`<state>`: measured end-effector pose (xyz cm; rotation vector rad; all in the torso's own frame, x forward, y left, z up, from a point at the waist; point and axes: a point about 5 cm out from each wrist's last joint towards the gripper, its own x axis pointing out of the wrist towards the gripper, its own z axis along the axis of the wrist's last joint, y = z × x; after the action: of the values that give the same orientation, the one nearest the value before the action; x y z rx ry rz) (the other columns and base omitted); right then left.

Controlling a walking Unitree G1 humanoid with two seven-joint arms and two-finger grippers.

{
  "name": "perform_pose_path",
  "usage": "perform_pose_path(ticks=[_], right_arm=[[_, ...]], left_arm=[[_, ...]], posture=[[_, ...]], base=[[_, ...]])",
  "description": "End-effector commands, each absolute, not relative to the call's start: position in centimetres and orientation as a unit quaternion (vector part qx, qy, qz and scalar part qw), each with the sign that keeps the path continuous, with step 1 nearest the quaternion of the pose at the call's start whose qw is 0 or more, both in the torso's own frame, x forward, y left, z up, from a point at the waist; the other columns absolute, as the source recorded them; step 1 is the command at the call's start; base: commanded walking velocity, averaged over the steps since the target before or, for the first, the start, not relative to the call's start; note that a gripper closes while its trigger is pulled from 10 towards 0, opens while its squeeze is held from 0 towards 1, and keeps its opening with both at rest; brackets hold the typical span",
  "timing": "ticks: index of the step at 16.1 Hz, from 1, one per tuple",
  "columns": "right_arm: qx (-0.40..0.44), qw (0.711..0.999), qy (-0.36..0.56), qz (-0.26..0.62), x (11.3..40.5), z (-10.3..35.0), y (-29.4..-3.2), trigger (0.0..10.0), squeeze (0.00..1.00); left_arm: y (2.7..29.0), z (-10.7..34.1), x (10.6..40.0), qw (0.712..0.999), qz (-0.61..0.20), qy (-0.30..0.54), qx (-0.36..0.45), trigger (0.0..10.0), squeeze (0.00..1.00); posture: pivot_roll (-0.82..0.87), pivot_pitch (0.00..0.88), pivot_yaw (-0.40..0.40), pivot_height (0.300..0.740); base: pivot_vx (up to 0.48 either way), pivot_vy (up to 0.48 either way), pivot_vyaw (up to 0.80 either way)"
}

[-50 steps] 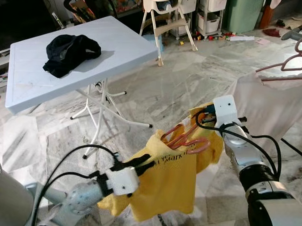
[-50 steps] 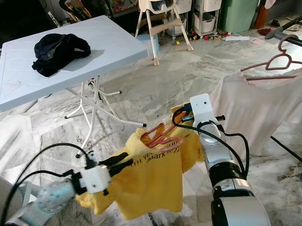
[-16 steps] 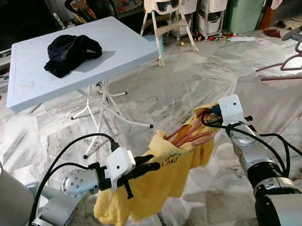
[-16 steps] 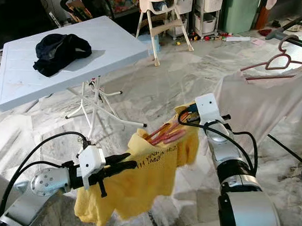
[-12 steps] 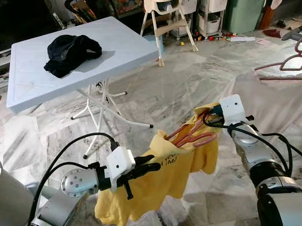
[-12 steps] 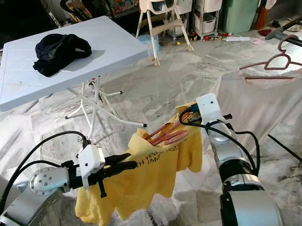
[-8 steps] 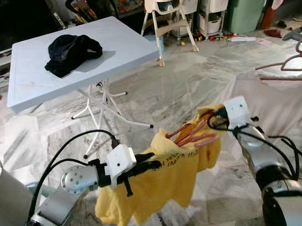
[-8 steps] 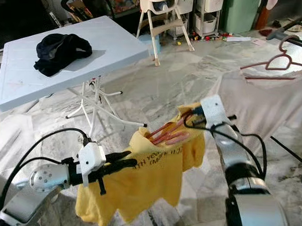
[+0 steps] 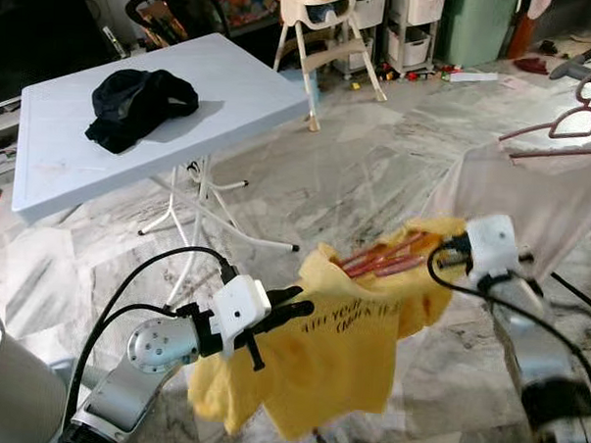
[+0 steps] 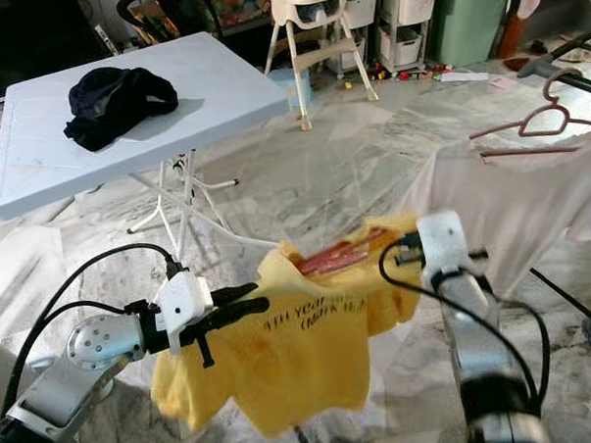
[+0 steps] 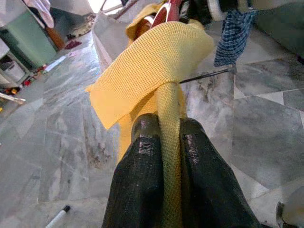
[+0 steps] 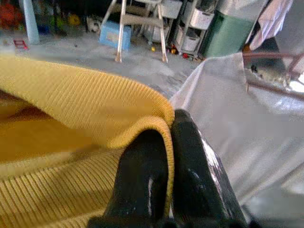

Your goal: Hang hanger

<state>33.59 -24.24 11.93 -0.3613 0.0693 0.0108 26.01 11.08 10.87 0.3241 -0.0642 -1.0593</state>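
Far left I log a white folding table (image 9: 53, 162) carrying a black garment (image 9: 139, 102), a high chair (image 9: 323, 31) and storage drawers (image 9: 417, 26) behind it. In front of me, my left gripper (image 9: 290, 312) is clamped on one shoulder of the yellow T-shirt (image 9: 339, 356), my right gripper (image 12: 164, 156) pinched tight on the opposite edge, the cloth stretched between them above the marble floor (image 9: 376, 166) with the reddish hanger (image 9: 382, 257) lying flat in its neck. Far right: a white shirt (image 9: 532, 193) on a pink hanger (image 9: 565, 120), just beyond my right arm.
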Motion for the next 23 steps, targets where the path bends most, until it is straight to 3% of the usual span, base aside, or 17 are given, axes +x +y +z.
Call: perform_pose_path(ticks=[1,4,8,14,16,17,23], right_arm=[[-0.157,0.986,0.022,-0.046,33.3,13.4,-25.6,0.0,0.00],[-0.158,0.986,0.001,-0.047,33.4,15.4,-25.0,0.0,0.00],[-0.199,0.978,0.044,-0.053,34.4,16.7,-25.6,0.0,0.00],[-0.205,0.976,0.057,-0.044,34.8,16.9,-26.2,0.0,0.00],[-0.184,0.982,0.035,-0.005,34.6,17.7,-25.4,0.0,0.00],[-0.188,0.982,0.034,0.003,34.4,17.6,-25.4,0.0,0.00],[-0.207,0.976,0.074,0.000,33.4,16.5,-26.9,0.0,0.00]], left_arm=[[13.2,11.1,26.6,0.866,-0.474,-0.022,0.160,0.0,0.00],[12.8,10.8,25.8,0.840,-0.521,0.000,0.155,0.0,0.00],[12.5,10.3,23.9,0.788,-0.594,0.034,0.157,0.0,0.00],[13.5,11.3,24.4,0.799,-0.578,0.033,0.162,0.0,0.00],[14.0,11.0,24.9,0.811,-0.561,0.033,0.160,0.0,0.00],[14.2,11.1,25.6,0.832,-0.532,0.030,0.153,0.0,0.00],[14.7,11.1,26.0,0.834,-0.523,0.029,0.173,0.0,0.00]], posture=[[-0.11,0.059,0.155,0.740],[-0.12,0.060,0.154,0.740],[-0.13,0.055,0.147,0.740],[-0.11,0.049,0.143,0.740],[-0.11,0.049,0.143,0.740],[-0.11,0.051,0.147,0.740],[-0.11,0.055,0.154,0.740]], base=[[0.000,0.000,0.00],[0.000,0.000,0.00],[0.000,0.000,0.00],[0.000,0.000,0.00],[0.000,0.000,0.00],[0.000,0.000,0.00],[0.000,0.000,0.00]])
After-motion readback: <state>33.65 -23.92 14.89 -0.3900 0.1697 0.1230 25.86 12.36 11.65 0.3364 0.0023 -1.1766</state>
